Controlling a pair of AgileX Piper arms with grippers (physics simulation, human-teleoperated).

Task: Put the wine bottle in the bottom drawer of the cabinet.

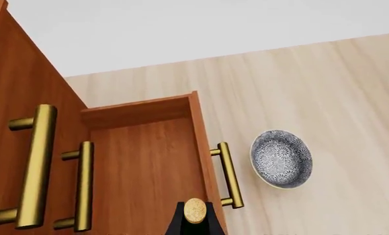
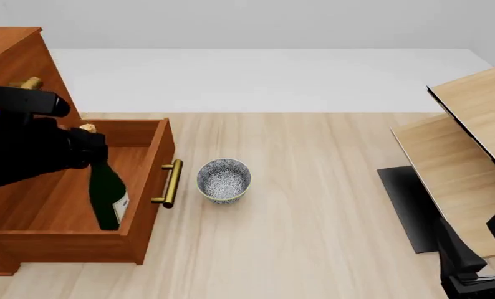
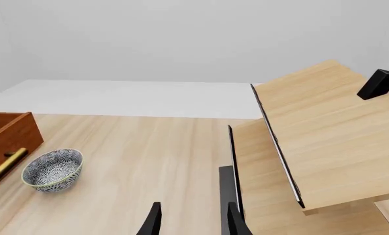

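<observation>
One risk — the left end effector [image 2: 88, 149], pinching the bottle [image 2: 108, 193] by its neck over the open drawer [image 2: 139, 187], lets go too high and it topples against the wall — the right end effector [image 3: 191, 220] sits spread.

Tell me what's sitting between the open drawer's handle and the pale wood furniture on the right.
Only the speckled grey bowl, close beside the bottom drawer handle. Beyond it, bare table runs to the pale furniture, as the front view shows.

no readable text, wine bottle [image 2: 108, 193] label too small
</observation>
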